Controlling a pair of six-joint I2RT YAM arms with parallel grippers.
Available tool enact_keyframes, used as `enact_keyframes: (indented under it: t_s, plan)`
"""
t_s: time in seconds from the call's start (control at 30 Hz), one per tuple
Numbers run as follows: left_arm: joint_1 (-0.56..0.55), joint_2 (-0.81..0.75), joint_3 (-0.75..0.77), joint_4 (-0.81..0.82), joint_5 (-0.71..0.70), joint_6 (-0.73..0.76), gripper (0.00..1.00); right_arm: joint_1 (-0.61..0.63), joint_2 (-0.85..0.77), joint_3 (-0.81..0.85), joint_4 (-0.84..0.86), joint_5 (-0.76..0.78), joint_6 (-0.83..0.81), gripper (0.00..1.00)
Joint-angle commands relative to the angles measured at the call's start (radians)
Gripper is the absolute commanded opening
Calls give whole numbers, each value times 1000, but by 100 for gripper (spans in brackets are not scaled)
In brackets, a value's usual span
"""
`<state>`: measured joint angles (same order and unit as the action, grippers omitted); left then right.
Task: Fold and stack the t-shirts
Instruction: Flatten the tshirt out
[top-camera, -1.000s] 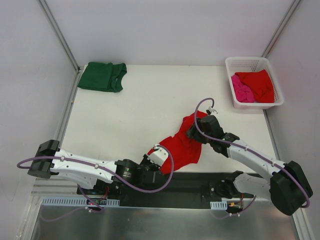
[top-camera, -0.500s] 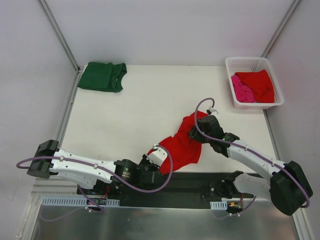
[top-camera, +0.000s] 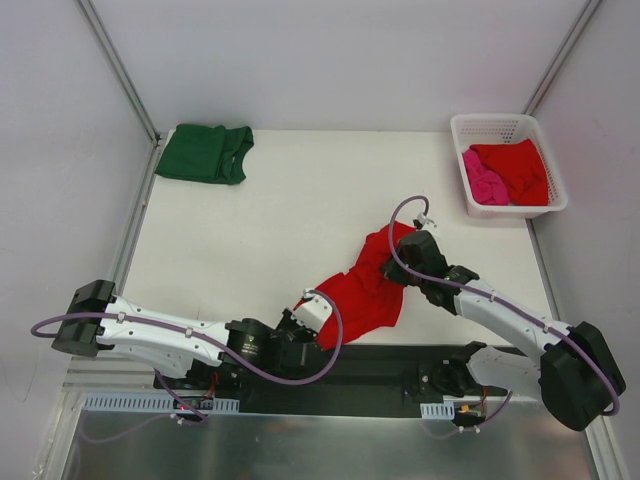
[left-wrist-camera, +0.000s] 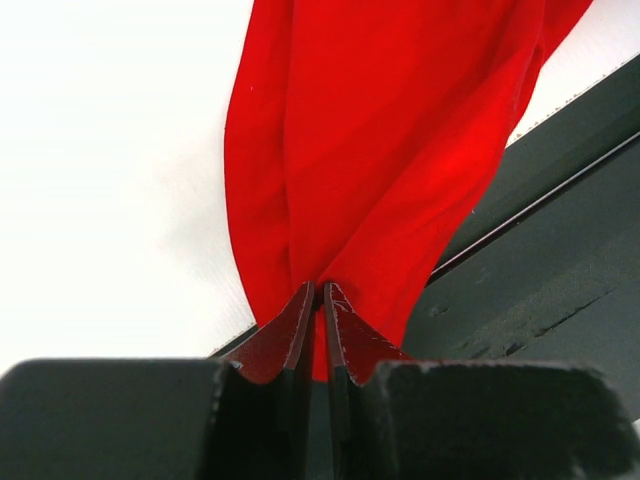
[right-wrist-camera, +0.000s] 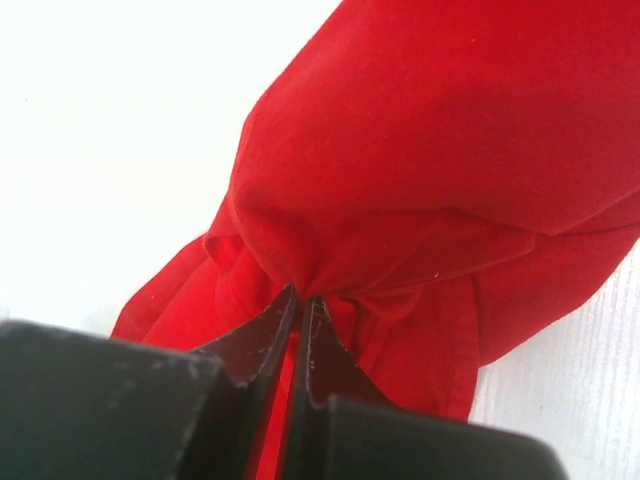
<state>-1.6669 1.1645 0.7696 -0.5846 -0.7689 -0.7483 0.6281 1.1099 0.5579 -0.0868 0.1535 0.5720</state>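
Red t-shirt (top-camera: 365, 290) nipped by left gripper (left-wrist-camera: 322, 290), right gripper (right-wrist-camera: 300, 296); green t-shirt (top-camera: 205, 152), basket (top-camera: 490, 118) distant.

Near t-shirt (top-camera: 365, 290) lies at the front edge of the bench (top-camera: 260, 230), right of centre, with the left gripper (left-wrist-camera: 322, 290) at its near-left end and the right gripper (right-wrist-camera: 300, 293) at its far-right end. Folded t-shirt (top-camera: 205, 153) sits in the far-left corner. Basket (top-camera: 505, 123) sits at the far-right corner, and inside it a right-hand t-shirt (top-camera: 520, 168) touches a left-hand t-shirt (top-camera: 483, 183).
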Motion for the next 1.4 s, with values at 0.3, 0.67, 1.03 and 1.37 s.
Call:
enact_keyframes:
  t_s: [0.3,0.67,1.03,1.37]
  plan:
    - [48,-158,11,-84,-70,-26,3,4,-197,233,-362,231,-145,1]
    - [168,-443,146,-306,-188,40,3,-11,-289,490,-608,544,-301,1]
    - [191,-554,355,-691,-346,-121,2,-68,-347,543,-674,767,-357,1]
    - [217,-600,434,-845,-380,-163,2,-163,-403,547,-700,798,-388,1]
